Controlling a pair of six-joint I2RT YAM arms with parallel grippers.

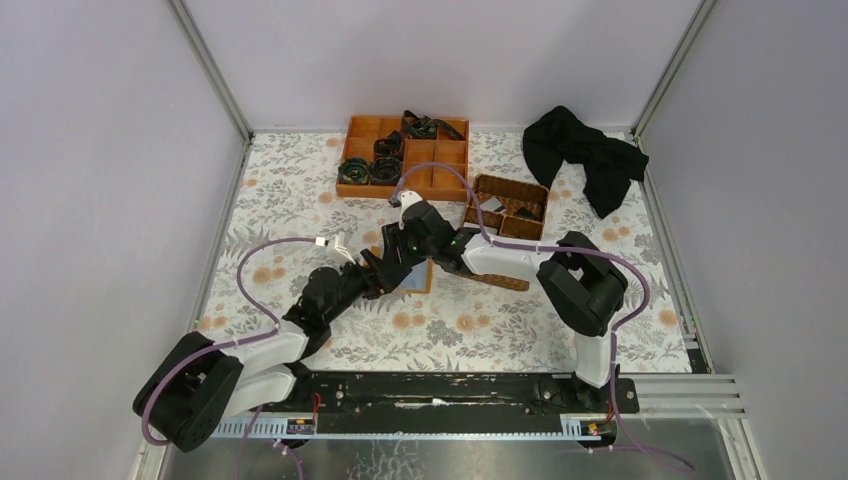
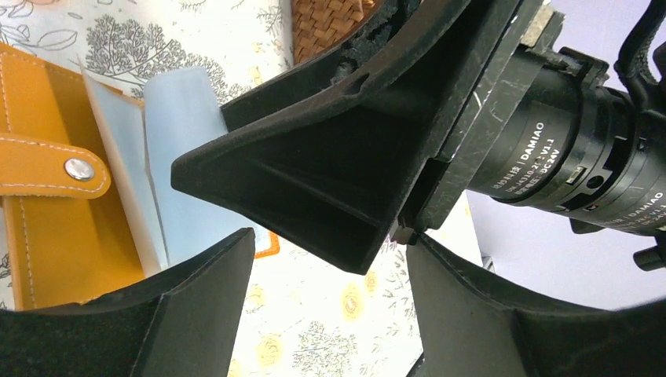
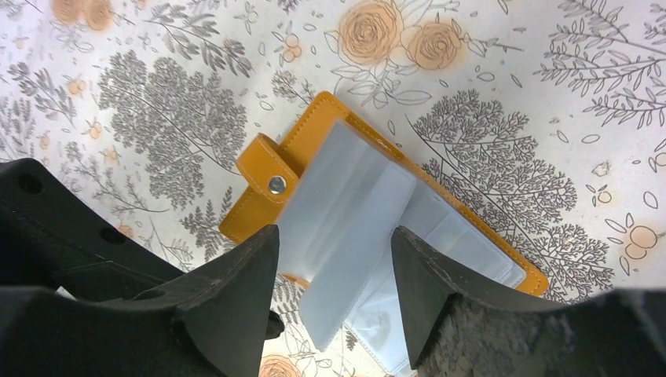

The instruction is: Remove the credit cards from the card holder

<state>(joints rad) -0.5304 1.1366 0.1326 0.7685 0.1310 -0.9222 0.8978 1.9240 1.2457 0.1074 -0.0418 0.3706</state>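
On the table (image 1: 300, 200), the card holder (image 3: 263, 169) lies open and flat near the middle, cover down, probably so its clear sleeves (image 3: 353, 188) face up for picking. The right gripper (image 3: 334, 236) hangs just above those sleeves, jaws apart and empty, straddling 1 raised leaf. The left gripper (image 2: 330, 251) sits beside the holder's edge, jaws also wide and gripping nothing, seemingly placed to pin the cover. I cannot make out any cards.

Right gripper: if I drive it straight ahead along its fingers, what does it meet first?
The right gripper would probably meet the open card holder first: its pale sleeves lie straight ahead between the open jaws. How far off is unclear.
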